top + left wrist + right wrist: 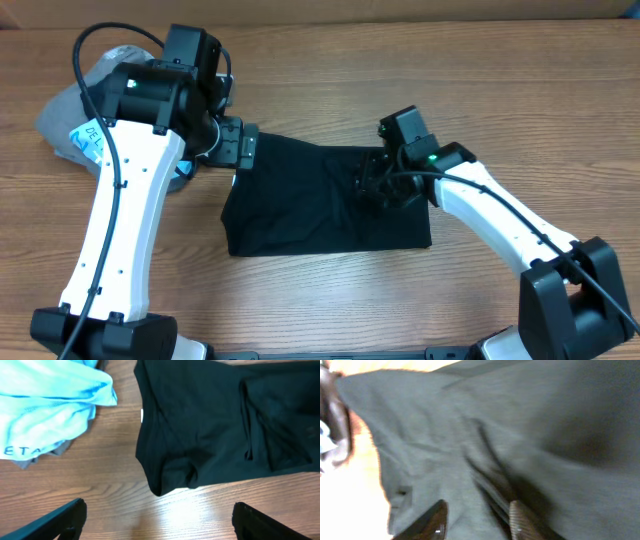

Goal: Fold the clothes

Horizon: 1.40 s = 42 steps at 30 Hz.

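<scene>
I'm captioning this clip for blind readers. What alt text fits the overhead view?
A black shirt lies as a rough rectangle on a wooden table between two robot arms, the left gripper at its upper-left corner and the right gripper over its right part. A light blue shirt and grey garment lie at far left.

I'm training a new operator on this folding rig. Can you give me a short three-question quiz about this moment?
1. True or false: the left pincer grips the black shirt.
2. The light blue shirt lies: A) on the black shirt; B) apart from it; C) folded in a neat square.
3. What lies directly under the right pincer?
Key: 1 false, it stands open over the table; 2 B; 3 the black shirt.
</scene>
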Each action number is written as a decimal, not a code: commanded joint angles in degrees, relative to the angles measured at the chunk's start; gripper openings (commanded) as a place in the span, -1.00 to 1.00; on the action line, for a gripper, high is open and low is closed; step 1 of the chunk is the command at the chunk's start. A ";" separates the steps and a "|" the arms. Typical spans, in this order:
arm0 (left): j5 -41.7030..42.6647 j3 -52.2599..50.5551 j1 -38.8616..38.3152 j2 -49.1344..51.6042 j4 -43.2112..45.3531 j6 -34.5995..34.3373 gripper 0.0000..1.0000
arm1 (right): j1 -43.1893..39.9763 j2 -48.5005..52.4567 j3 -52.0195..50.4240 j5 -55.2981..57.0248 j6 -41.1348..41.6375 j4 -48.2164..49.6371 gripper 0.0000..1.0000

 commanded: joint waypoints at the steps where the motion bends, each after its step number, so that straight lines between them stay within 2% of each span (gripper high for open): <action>1: 0.24 -6.47 0.35 0.24 2.10 -1.09 0.98 | -2.03 -3.30 0.48 1.66 -3.04 -1.57 -0.31; 4: 2.45 -14.69 0.39 0.26 6.93 -1.27 1.00 | -3.50 -3.89 0.48 2.64 -4.33 -4.13 -0.56; 6: 4.24 -20.81 0.72 0.26 11.37 -1.38 1.00 | -3.87 -3.87 0.46 2.91 -5.27 -6.45 -0.85; 7: 4.22 -23.56 1.01 0.28 13.51 -2.25 1.00 | -3.93 -3.87 0.46 3.15 -5.81 -7.41 -0.91; 12: 5.27 -35.12 4.52 0.35 23.34 -4.90 1.00 | -3.82 -3.23 0.11 4.00 -5.53 -11.28 -0.92; 18: 13.27 -41.20 9.97 0.35 29.24 -1.38 1.00 | -1.40 -0.07 -2.91 3.34 -5.35 -9.22 -0.91; 21: 14.32 -42.01 11.06 0.35 30.47 0.00 1.00 | 0.85 2.03 -5.27 -2.05 -6.27 -3.23 -0.92; 24: 14.23 -42.05 11.13 0.35 31.19 1.11 1.00 | 3.63 3.30 -6.64 -10.60 -10.88 3.56 -0.92; 28: 14.32 -42.05 11.13 0.35 32.35 1.38 1.00 | 7.26 2.91 -6.29 -18.40 -15.26 6.93 -0.92; 34: 14.62 -42.88 11.10 0.35 34.86 1.38 1.00 | 6.38 -3.45 -5.07 -10.10 -14.47 4.55 -0.92; 42: 17.92 -49.20 9.79 0.37 42.80 0.98 1.00 | 0.61 -14.84 -3.58 0.26 -7.23 -0.20 -0.89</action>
